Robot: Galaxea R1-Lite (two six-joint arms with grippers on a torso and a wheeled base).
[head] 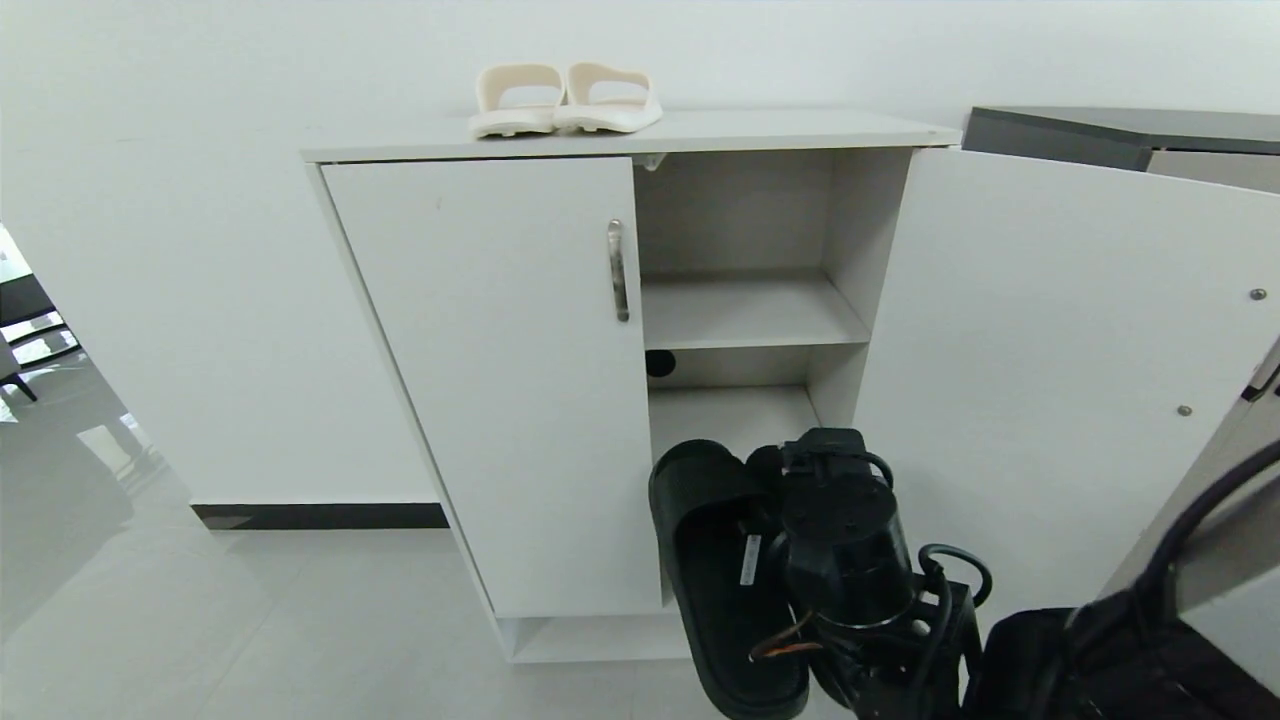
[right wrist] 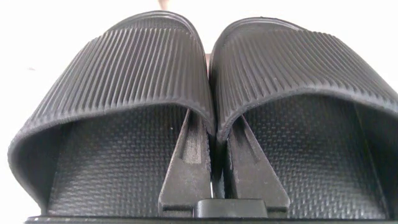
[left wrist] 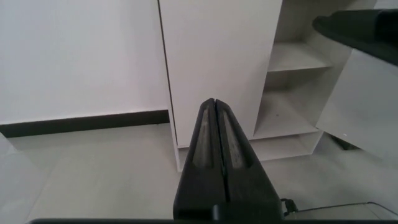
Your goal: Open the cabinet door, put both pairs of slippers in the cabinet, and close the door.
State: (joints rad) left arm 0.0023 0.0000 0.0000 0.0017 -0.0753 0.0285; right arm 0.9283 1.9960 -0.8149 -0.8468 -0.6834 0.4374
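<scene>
- Two fingers of my left gripper (left wrist: 215, 107) are pressed flat together with nothing between them. They point at the closed left door (head: 490, 380), low down near the floor.
- On the cabinet (head: 800, 125) top, above that door and its handle (head: 618, 270), the cream slippers (head: 565, 100) sit side by side. They are well apart from both my grippers. I judge my left arm is the nearer one for them.
- Right of the handle the compartment stands open, with an upper shelf (head: 745, 310) and a lower shelf (head: 730, 415), both bare.
- Just in front of the lower shelf hang the black slippers (head: 725, 580), held in my right gripper (right wrist: 216, 149). Their long axis runs from me into the opening, with toes toward the shelf and heels toward me. The coming move looks like a push straight forward.
- The right wrist view shows what my wrist hides from the head view. My fingers (right wrist: 186, 162) are nearly shut, pinching the two touching inner edges of the pair under the ribbed straps.
- Farthest right, the open right door (head: 1050, 350) swings wide, leaving the path clear.
</scene>
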